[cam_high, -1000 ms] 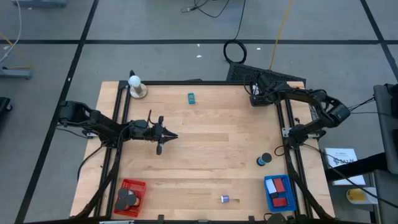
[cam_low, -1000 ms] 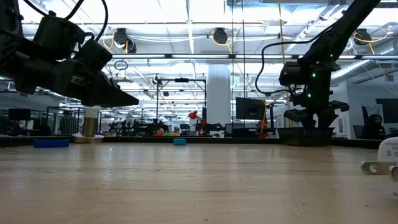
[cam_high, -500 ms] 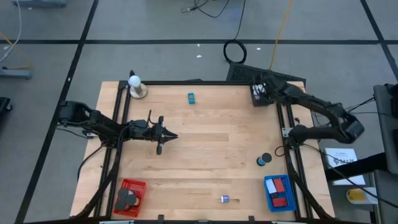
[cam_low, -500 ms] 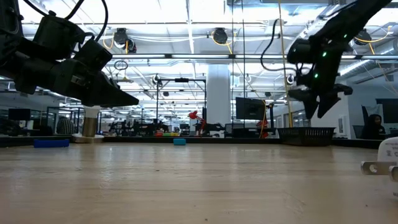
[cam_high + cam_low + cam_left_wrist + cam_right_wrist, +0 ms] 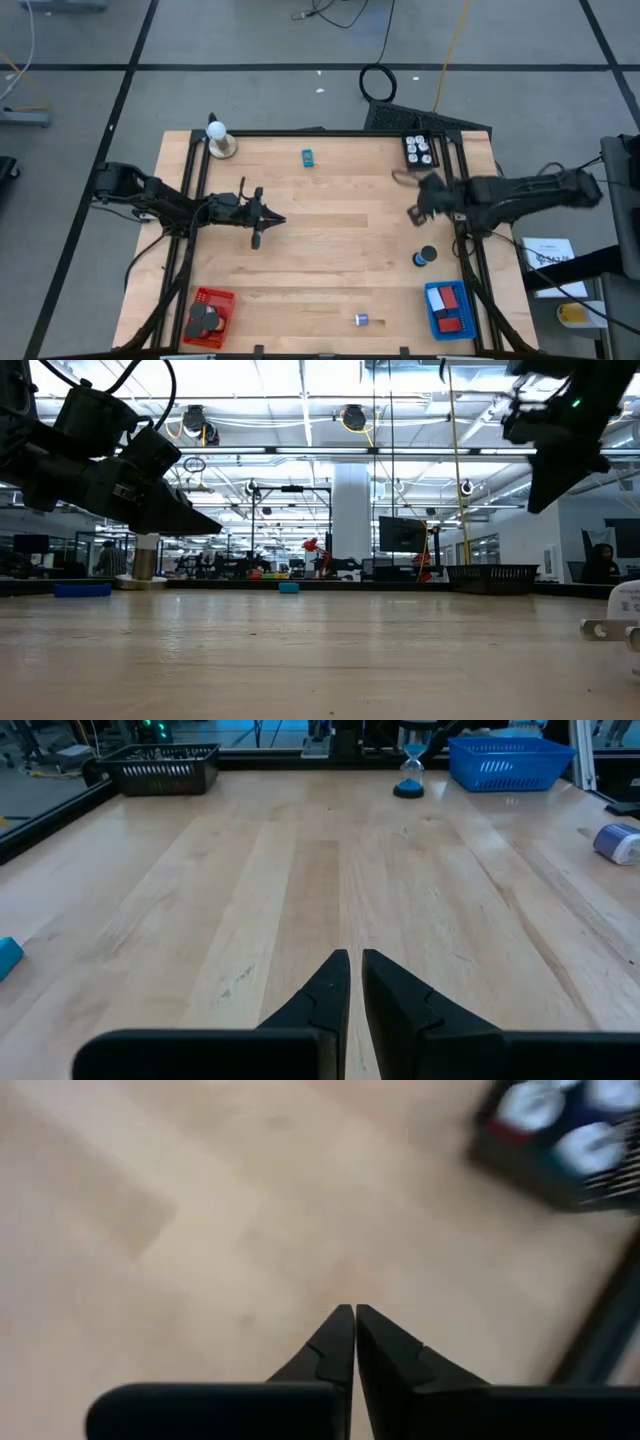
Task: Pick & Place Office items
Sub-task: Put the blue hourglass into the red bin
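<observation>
Office items scattered on wooden table [image 5: 330, 250]. Landmark = black mesh basket [image 5: 420, 150] at table's far right corner, holding six white round pieces. Small teal piece [image 5: 308, 156] lies along the same far edge, well apart from basket toward the left arm's side. Black disc w/ blue bit [image 5: 425, 257] sits well in front of basket, near right rail. Small purple-white piece [image 5: 361, 320] near front edge, further from basket still. Blue mesh basket [image 5: 447, 308] at front right corner w/ red + blue/white blocks inside. Red mesh basket [image 5: 208, 312] diagonally opposite the black basket, front left, w/ black discs in it. White ball on tan base [image 5: 218, 140] at far left corner.

Right gripper [image 5: 416, 200] hovers just in front of black basket, above table, fingers [image 5: 336, 1342] pinched together, nothing between them. Left gripper [image 5: 278, 220] waits mid-left of table, well apart from black basket, fingers nearly closed w/ thin gap, empty.
</observation>
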Tool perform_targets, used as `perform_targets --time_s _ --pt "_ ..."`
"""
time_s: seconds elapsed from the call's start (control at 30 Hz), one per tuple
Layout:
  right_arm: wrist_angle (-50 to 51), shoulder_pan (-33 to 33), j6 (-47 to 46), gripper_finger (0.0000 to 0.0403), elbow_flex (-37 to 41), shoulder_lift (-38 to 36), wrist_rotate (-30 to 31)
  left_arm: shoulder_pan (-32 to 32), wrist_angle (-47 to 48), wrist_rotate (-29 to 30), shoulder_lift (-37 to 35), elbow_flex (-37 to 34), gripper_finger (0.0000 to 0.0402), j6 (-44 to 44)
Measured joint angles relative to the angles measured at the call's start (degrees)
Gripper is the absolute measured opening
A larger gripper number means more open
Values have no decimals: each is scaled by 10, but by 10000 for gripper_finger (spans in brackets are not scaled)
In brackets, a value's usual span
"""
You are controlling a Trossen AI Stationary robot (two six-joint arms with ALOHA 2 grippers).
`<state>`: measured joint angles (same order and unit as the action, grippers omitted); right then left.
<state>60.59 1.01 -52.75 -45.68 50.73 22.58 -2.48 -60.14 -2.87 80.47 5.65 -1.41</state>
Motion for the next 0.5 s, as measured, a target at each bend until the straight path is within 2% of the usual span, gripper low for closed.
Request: perform_targets --time_s 0.13,0.27,0.4,0.5 --pt "36 153 -127 10 -29 48 20 0 0 0 0 0 40 -2" --pt "140 259 -254 11 -103 134 23 0 0 0 0 0 40 -3" --pt "251 326 -372 29 -189 220 -28 0 0 0 0 0 40 -3" --pt "282 362 -428 70 -225 263 -80 0 2 0 0 0 40 -3"
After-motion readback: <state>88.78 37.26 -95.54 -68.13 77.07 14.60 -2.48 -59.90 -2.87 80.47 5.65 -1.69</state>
